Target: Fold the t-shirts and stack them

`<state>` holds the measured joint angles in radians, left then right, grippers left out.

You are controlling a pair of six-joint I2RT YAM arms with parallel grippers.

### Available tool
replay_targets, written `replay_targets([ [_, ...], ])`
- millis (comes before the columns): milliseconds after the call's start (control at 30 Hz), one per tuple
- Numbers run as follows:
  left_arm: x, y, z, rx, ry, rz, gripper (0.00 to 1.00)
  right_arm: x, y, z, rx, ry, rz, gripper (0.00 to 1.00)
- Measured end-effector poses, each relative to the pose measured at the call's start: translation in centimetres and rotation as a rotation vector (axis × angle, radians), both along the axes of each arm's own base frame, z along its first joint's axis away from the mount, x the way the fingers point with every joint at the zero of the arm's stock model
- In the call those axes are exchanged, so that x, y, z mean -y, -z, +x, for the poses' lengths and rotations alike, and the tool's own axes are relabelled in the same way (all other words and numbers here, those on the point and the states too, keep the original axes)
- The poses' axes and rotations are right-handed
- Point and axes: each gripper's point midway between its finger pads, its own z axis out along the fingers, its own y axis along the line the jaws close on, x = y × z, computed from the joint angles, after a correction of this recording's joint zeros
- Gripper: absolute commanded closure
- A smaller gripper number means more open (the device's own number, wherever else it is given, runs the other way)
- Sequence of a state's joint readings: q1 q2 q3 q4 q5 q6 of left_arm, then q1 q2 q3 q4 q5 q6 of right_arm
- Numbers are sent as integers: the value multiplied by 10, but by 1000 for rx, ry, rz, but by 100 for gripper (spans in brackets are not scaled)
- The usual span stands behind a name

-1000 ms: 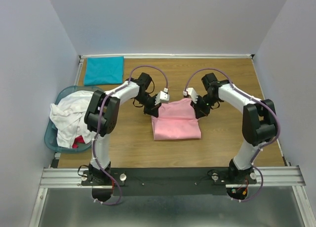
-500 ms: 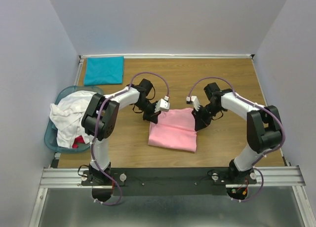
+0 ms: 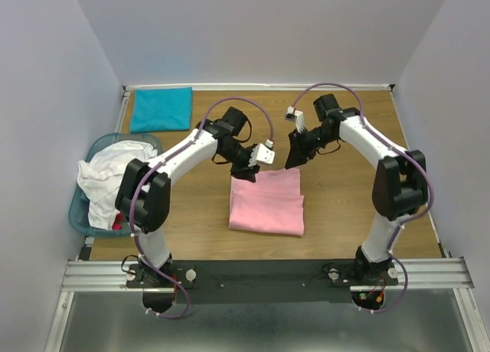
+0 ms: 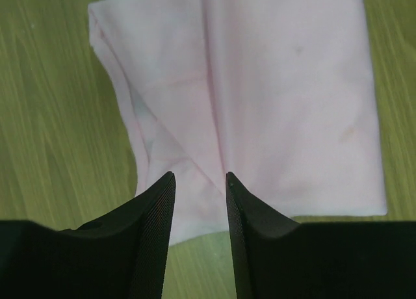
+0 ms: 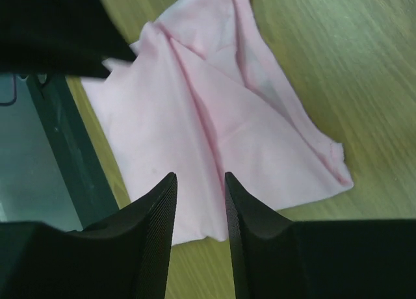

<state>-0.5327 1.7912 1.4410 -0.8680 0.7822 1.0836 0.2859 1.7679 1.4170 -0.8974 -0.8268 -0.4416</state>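
- Between the left jaws, in the left wrist view, nothing is gripped. The two dark ribbed fingers (image 4: 153,234) stand a narrow gap apart, and the pink t-shirt (image 4: 260,104) shows through that gap, lying below them.
- The right jaws stand the same way, parted a little with nothing held. Their fingers (image 5: 149,234) hang over the pink cloth, whose creases and one loose corner show beneath.
- From above, the left jaws sit over the far left corner of the pink t-shirt, and the right jaws are just beyond its far right corner. No fingertip touches the cloth.
- The pink t-shirt lies folded into a rough rectangle on the wooden surface (image 3: 352,206), between the two arms.
- A teal t-shirt (image 3: 161,109) lies folded flat in the far left corner of the surface, well apart from the pink one.
- White t-shirts (image 3: 107,180) are heaped in a light-blue basket (image 3: 76,210) at the left edge, spilling over its rim, with a red item (image 3: 119,217) showing under them.
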Motion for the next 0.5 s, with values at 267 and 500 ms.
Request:
replay_targets([
  [267,37,28,-39,-72,60,19,52,-24,49,42,-249,118,35,64],
  [500,40,62,-42,-147,5,57,50,-43,59,48,-347,144,82,64],
])
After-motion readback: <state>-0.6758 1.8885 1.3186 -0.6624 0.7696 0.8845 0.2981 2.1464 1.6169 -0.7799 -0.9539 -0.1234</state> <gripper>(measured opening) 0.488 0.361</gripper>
